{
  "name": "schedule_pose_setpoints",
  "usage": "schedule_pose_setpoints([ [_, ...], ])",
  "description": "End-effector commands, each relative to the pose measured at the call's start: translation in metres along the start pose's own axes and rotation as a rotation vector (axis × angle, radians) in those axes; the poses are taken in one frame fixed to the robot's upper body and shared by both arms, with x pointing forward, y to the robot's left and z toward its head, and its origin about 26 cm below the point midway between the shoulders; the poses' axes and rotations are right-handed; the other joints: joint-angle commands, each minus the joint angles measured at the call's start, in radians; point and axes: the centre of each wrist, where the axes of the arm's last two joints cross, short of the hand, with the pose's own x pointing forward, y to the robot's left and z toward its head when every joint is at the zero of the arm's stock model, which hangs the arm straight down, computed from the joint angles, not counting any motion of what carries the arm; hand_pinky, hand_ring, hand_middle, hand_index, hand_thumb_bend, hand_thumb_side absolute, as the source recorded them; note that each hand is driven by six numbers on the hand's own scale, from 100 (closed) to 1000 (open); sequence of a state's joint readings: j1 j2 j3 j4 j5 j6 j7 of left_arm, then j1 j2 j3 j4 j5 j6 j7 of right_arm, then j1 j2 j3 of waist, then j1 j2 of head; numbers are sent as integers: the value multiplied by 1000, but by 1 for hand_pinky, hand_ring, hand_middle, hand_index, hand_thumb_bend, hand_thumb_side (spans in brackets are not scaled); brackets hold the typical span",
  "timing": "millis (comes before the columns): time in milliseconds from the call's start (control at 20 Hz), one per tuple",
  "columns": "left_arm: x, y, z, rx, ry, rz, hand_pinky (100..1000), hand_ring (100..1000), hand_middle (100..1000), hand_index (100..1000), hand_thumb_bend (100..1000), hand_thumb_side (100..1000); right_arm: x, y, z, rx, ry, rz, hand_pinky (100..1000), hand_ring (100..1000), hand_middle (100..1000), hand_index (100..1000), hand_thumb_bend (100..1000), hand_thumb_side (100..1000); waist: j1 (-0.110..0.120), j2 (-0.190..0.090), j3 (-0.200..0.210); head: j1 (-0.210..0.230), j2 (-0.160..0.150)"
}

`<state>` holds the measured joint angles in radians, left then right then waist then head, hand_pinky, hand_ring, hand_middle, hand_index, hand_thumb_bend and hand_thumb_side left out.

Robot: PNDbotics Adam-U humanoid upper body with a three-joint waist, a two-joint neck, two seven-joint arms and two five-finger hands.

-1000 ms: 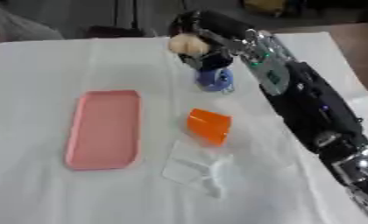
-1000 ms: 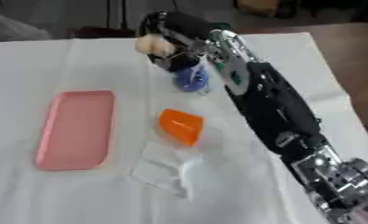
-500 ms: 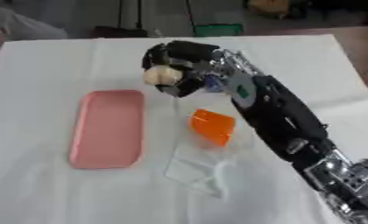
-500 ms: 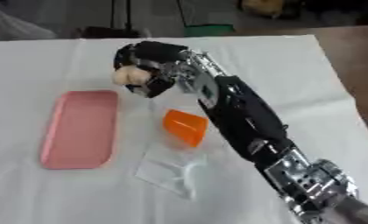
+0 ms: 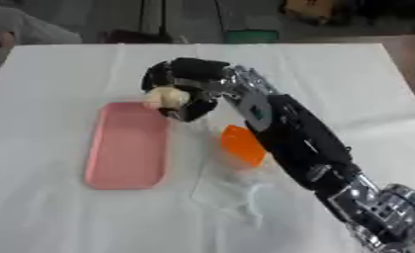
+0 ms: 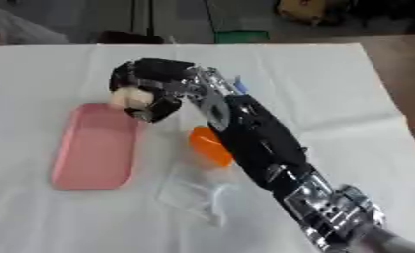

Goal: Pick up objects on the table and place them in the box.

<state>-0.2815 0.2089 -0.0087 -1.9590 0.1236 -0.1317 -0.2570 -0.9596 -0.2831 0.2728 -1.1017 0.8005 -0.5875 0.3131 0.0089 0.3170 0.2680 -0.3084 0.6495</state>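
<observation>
The robot's right hand [image 5: 186, 88], fingers curled round a pale rounded object [image 5: 165, 97], hangs above the far right corner of the pink box [image 5: 126, 146] (long axis running away from the robot) on the white-covered desk [image 5: 64, 207].

A white cloth [image 5: 64, 212], matt and lightly creased, covers the table. The pink tray [image 5: 126, 146] looks like smooth plastic with a dull sheen. The orange cup [image 5: 242, 145] is glossy plastic. Beside it lies clear, shiny plastic packaging [image 5: 230, 192]. The right hand [image 5: 186, 86] is matt black with silvery metal joints.
</observation>
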Motion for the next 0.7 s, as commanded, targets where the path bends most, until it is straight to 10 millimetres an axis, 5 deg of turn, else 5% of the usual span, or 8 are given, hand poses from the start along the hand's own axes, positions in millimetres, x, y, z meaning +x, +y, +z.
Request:
schedule_pose_setpoints([
  [50, 7, 0, -5, -14, -34, -2, 572, 673, 796, 742, 143, 863, 14, -19, -13, -63, -55, 99, 485, 470, 758, 739, 100, 100, 0, -26, 6, -6, -13],
  [350, 9, -1, -6, -20, -40, 2, 571, 673, 796, 742, 144, 862, 25, -6, -24, -18, -165, 163, 528, 489, 778, 768, 100, 116, -4, -27, 14, -5, -16],
  [400, 9, -1, -6, -21, -41, 3, 571, 673, 796, 742, 144, 864, 25, -4, -25, -5, -182, 164, 563, 510, 800, 795, 100, 267, -5, -26, 15, -5, -17],
  [450, 9, -1, -7, -22, -41, 4, 571, 673, 796, 742, 144, 864, 27, 0, -27, 13, -210, 164, 563, 510, 800, 795, 100, 267, -5, -25, 16, -5, -17],
  [500, 9, -1, -7, -24, -41, 4, 571, 673, 797, 743, 144, 864, 28, 2, -29, 28, -232, 163, 650, 620, 862, 885, 100, 514, -5, -25, 16, -5, -17],
  [650, 9, -1, -7, -27, -42, 5, 571, 674, 797, 743, 144, 864, 29, 6, -31, 91, -293, 173, 672, 645, 875, 902, 100, 554, -5, -24, 18, -5, -17],
  [700, 9, -1, -7, -27, -42, 5, 571, 674, 797, 743, 145, 865, 28, 6, -31, 108, -300, 176, 834, 816, 967, 988, 251, 788, -6, -24, 18, -4, -17],
])
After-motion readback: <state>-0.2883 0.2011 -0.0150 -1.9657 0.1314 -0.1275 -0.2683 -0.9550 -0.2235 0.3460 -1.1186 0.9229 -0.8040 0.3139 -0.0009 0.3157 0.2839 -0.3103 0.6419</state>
